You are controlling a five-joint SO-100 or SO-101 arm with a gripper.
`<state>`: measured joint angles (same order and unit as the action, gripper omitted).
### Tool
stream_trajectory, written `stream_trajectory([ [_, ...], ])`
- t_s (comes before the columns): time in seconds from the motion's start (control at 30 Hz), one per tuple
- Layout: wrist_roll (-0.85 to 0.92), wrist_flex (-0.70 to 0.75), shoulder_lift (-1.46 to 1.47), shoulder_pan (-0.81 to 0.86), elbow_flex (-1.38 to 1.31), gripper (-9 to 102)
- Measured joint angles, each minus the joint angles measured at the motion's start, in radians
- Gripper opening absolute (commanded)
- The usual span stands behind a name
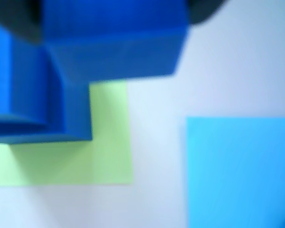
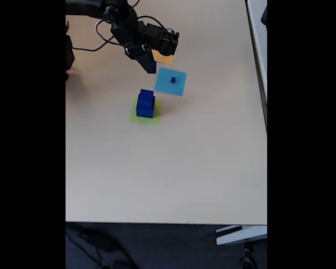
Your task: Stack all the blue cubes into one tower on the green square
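In the fixed view two blue cubes stand stacked, the smaller on the larger, on the green square. The smallest blue cube sits apart on a light-blue square. My gripper hangs above the table behind the stack and left of the light-blue square, with a blue cube held. Its jaw opening is too small to read. In the wrist view the stacked cubes are a blurred blue mass at upper left over the green square, with the light-blue square at right.
An orange square lies just behind the gripper, partly covered by it. Black cables run from the arm at the table's far left. The table's near half is bare, and its right edge borders a gap.
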<state>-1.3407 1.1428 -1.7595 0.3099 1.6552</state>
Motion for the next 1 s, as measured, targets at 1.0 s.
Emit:
stream_trajectory([
  [1.0,0.04,0.006,0.034,0.153,0.0,4],
])
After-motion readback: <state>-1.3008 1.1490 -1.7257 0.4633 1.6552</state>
